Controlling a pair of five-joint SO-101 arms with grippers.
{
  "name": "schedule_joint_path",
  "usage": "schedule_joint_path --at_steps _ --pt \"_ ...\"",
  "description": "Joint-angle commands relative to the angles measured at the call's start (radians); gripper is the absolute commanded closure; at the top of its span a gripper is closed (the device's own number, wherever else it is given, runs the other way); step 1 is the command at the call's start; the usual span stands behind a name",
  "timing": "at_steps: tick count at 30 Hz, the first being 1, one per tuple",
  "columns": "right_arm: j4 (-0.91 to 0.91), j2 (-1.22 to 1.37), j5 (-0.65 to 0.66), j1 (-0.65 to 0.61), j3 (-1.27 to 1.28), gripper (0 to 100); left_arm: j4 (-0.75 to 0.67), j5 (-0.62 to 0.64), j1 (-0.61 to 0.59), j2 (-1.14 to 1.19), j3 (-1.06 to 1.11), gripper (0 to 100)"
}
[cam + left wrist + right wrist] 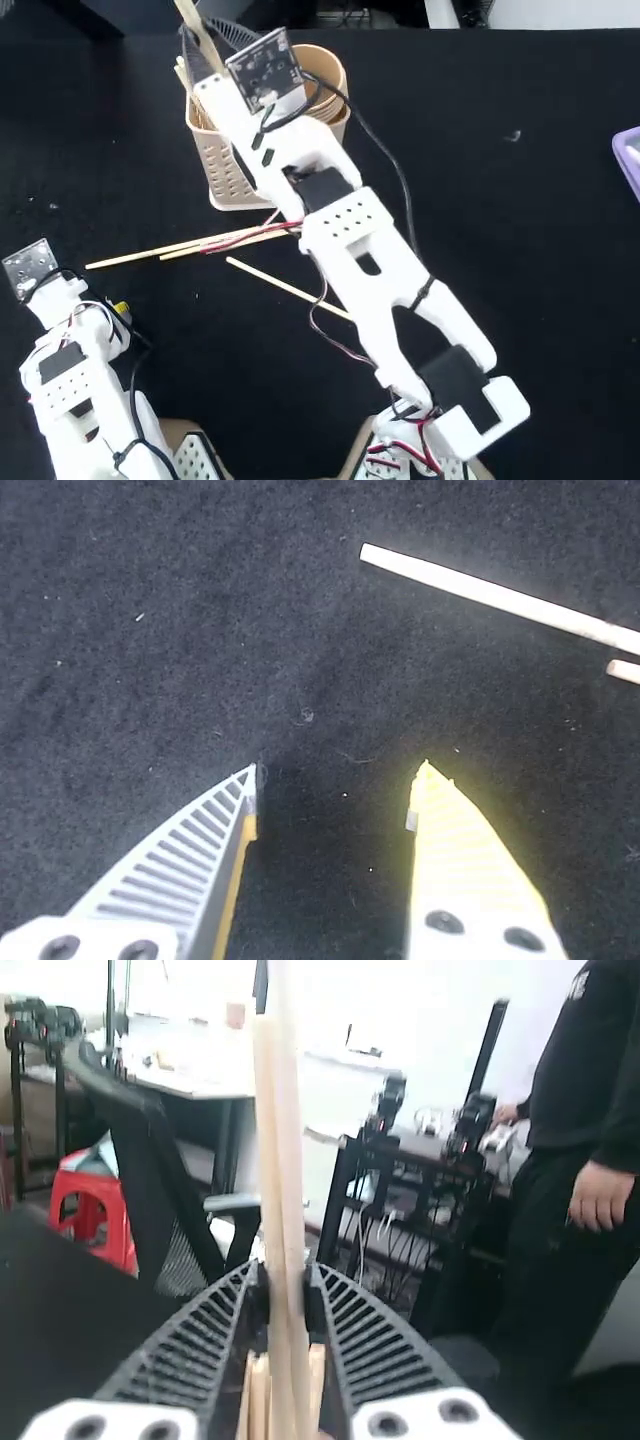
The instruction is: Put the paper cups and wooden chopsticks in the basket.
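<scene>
Right gripper (285, 1272) clamped on upright chopsticks (283, 1140) at the basket (225, 180).
Your held pair stands at the basket's far-left corner, fingers pressed tight against it. Paper cups (335, 80) sit nested in the basket's right side. Three loose chopsticks (190, 245) lie on the black table (520, 250) just near of the basket, partly under your right arm (370, 260). Your left gripper (335, 780) hangs at the near left over the cloth, fingers apart, holding nothing, with one loose stick's end close by.
</scene>
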Motion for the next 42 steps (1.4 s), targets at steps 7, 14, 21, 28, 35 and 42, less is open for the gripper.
schedule_joint_path --at_steps 7,14,21,28,35,42 --pt "-0.018 0.001 -0.006 0.011 0.09 98.6 -0.015 0.003 0.01 -0.009 -0.033 75" --pt "0.195 -0.018 -0.009 0.009 0.019 86.5 -0.015 0.003 0.01 -0.009 -0.033 75" --pt "0.339 -0.208 -0.006 0.008 -0.01 89.5 -0.015 0.002 0.01 -0.009 -0.033 75" --pt "0.83 -0.61 -0.003 0.074 -0.012 89.6 -0.012 0.002 0.01 -0.012 -0.033 75" --pt "1.356 -0.891 -0.002 0.425 0.134 99.0 -0.006 -0.081 0.013 -0.008 -0.047 75" --pt "1.178 -1.009 -0.008 0.677 0.719 97.7 0.249 -0.221 0.044 0.0 -0.328 75"
